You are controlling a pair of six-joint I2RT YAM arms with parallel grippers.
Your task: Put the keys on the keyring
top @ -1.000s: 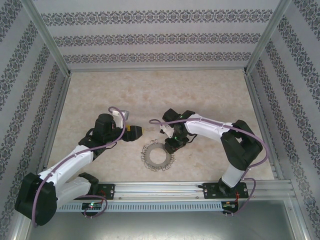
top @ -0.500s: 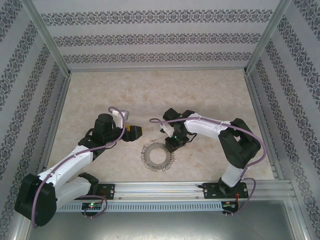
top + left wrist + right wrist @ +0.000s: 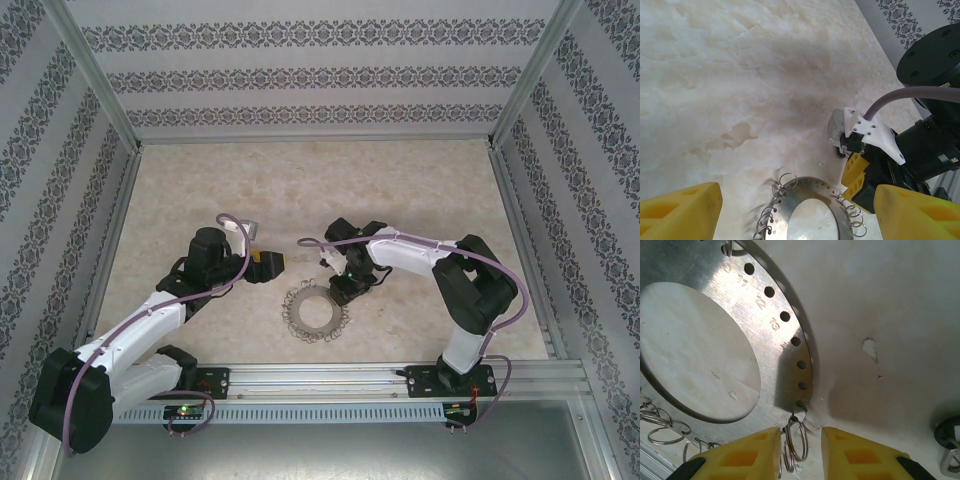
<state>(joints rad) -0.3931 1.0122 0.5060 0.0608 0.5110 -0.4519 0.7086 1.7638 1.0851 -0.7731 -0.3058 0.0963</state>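
The keyring (image 3: 300, 318), a flat grey disc with a wide hole and wire loops round its rim, lies on the table between the arms. My right gripper (image 3: 343, 290) is down at its upper right rim. In the right wrist view the yellow fingers (image 3: 755, 450) stand a narrow gap apart around a wire loop (image 3: 799, 440) hanging from the keyring (image 3: 775, 340); the right finger is clear of it. The key (image 3: 947, 435) lies on the table just beyond this gripper, also seen as the key (image 3: 836, 131). My left gripper (image 3: 270, 263) hovers open and empty left of the keyring (image 3: 790, 200).
Metal frame posts and patterned walls enclose the marbled table (image 3: 300, 190). A rail (image 3: 330, 375) with the arm bases runs along the near edge. My right arm's wrist and cable (image 3: 920, 125) sit close on the right in the left wrist view.
The right arm's elbow has drifted slightly left while its gripper stays at the ring's rim. The left arm has not moved.
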